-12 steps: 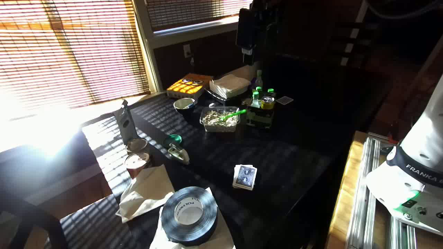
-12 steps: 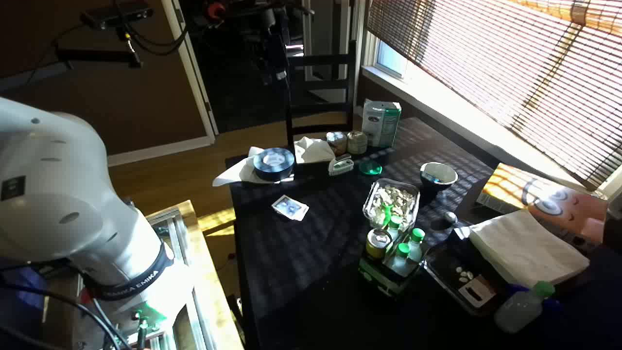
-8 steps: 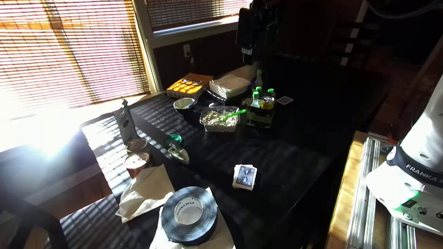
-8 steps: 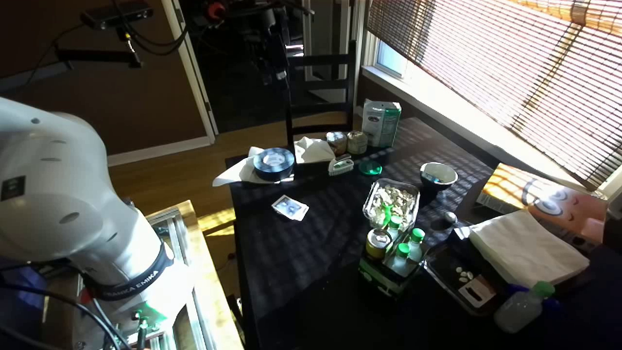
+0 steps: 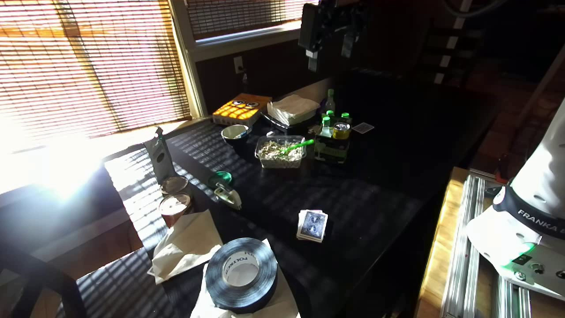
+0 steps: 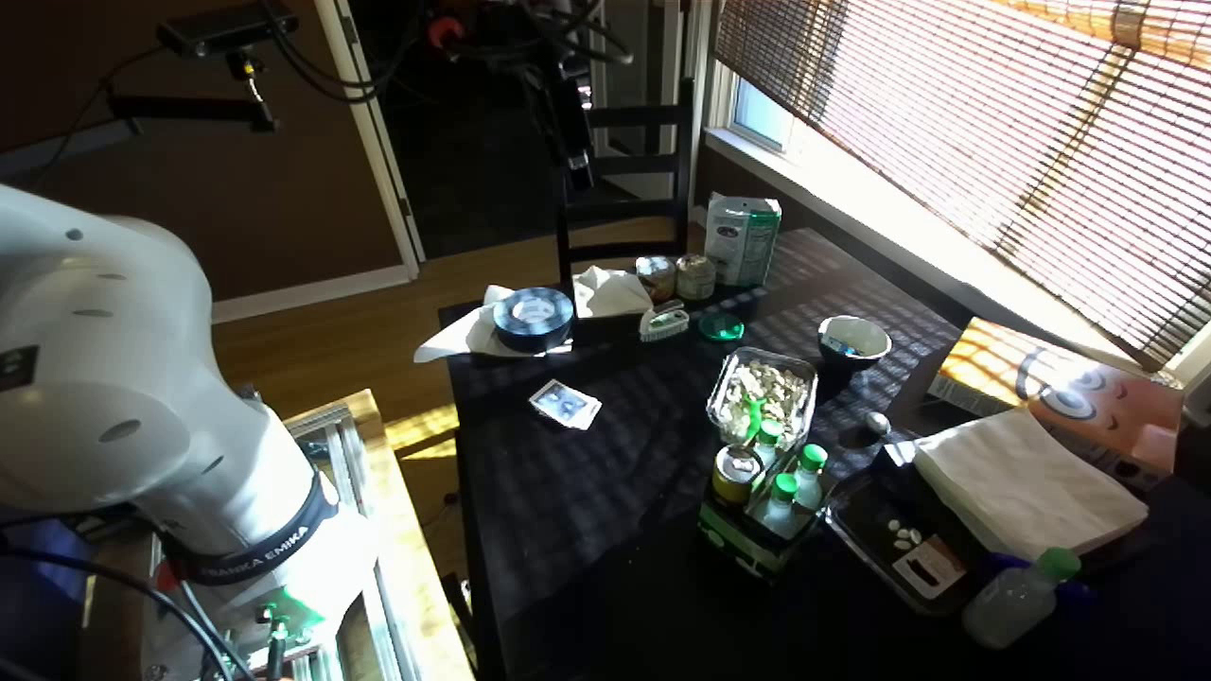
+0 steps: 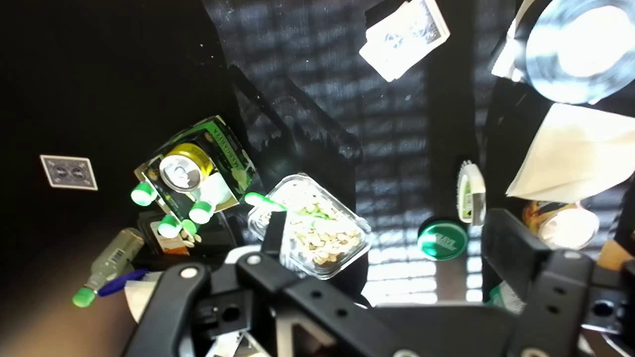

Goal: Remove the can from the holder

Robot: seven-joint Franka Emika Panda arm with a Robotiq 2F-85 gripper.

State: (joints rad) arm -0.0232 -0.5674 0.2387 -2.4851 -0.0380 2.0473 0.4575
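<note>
The bench [image 6: 605, 492] spreads well below my jaws, which hang high over it and stand wide apart. An orange and yellow box [image 5: 242, 108] with big printed eyes lies beneath and to the left of my jaws in an exterior view. In the wrist view, the holder [image 7: 230, 148], a carton lettered MARGARITA, stands left of my jaws and well below them. A clear tub [image 7: 359, 230] of pale food [image 7: 322, 243] sits closer, partly hidden by the jaw on that side. A roll of tape [image 7: 541, 57] lies off to the right of both jaws, near a corner of that view. Green-capped bottles [image 6: 809, 482] fill other places in the holder, and the can [image 7: 186, 167], yellow with a silvery top, stands upright there beside them, well apart from my jaws. A loose stack of playing cards [image 7: 402, 42] lies out beyond the gap my jaws make. A round green lid [image 7: 442, 241] shows within that gap, and a small green handle [image 7: 263, 201] slants out of the tub
</note>
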